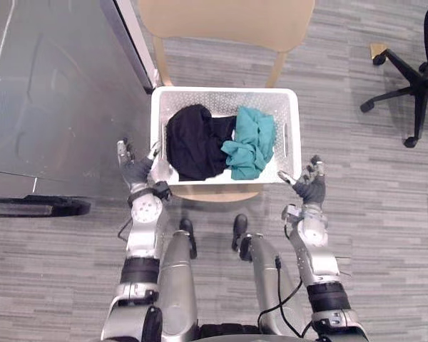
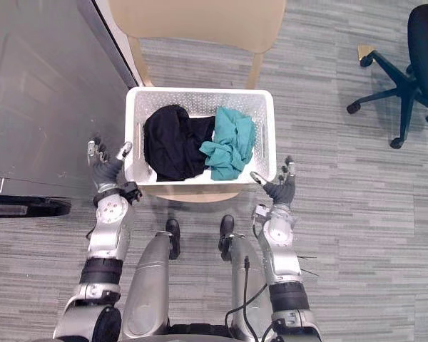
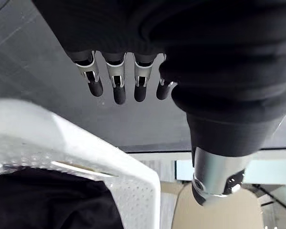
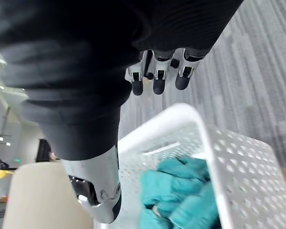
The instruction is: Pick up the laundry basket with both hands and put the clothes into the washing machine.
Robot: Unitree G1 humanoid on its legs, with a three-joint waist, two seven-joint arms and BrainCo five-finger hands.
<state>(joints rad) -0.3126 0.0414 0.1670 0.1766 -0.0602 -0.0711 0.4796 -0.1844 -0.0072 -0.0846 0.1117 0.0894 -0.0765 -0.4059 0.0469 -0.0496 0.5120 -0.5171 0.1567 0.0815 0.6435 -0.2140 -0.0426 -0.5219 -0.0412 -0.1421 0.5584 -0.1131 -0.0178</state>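
Observation:
A white perforated laundry basket (image 1: 289, 107) stands on a pale wooden chair (image 1: 221, 21) straight ahead. Inside lie a black garment (image 1: 192, 139) on the left and a teal garment (image 1: 251, 142) on the right. My left hand (image 1: 134, 169) hovers just outside the basket's near left corner, fingers straight, thumb toward the rim, holding nothing. My right hand (image 1: 310, 184) hangs open off the near right corner, thumb pointing at the rim. The left wrist view shows the rim (image 3: 86, 148) and black garment (image 3: 47, 200); the right wrist view shows the rim (image 4: 200, 124) and teal garment (image 4: 186, 191).
The washing machine stands along the left, close to the chair. A black office chair base (image 1: 414, 85) stands at the far right. The washing machine's open door juts out above the grey floor at the left.

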